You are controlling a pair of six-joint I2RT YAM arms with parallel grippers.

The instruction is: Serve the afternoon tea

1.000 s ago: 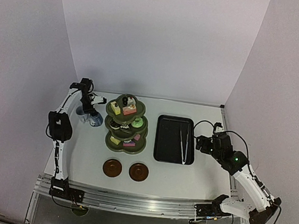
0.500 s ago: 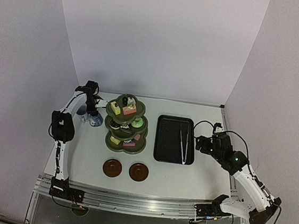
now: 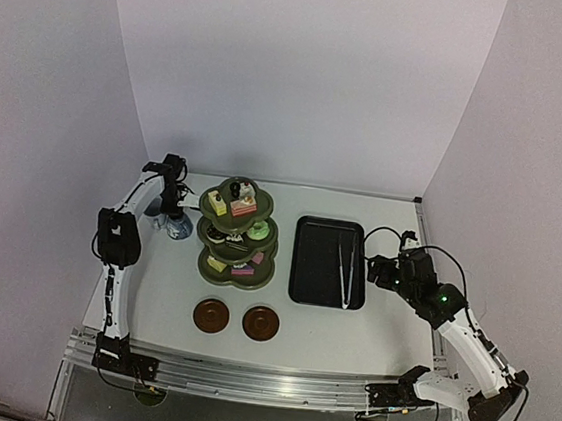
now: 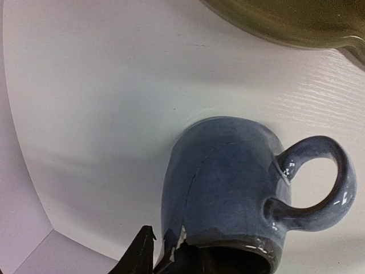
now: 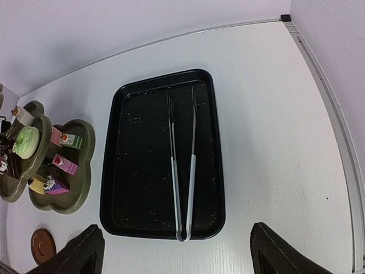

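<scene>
The small dark-blue pot (image 3: 174, 225) stands on the table left of the olive-green three-tier stand (image 3: 268, 257), which holds several small cakes (image 3: 244, 208). My left gripper (image 3: 171, 205) is down on the pot's rim. In the left wrist view its jaws (image 4: 165, 257) are narrow, one finger (image 4: 141, 254) outside the pot (image 4: 228, 188) and one inside its mouth. A pale cup (image 3: 150, 214) sits just left of the pot, partly hidden by the arm. Two brown saucers (image 3: 211, 315) (image 3: 260, 322) lie in front of the stand. My right gripper (image 3: 381, 271) is open and empty.
A black tray (image 3: 312, 274) with thin white tongs (image 3: 345, 268) lies right of the stand. The right wrist view shows the tray (image 5: 142, 171), tongs (image 5: 183, 171), stand tiers (image 5: 85, 148) and one saucer (image 5: 43, 245). White walls close the back and sides.
My left gripper has moved right and down from beside the cup onto the pot's rim. The right arm has not moved.
</scene>
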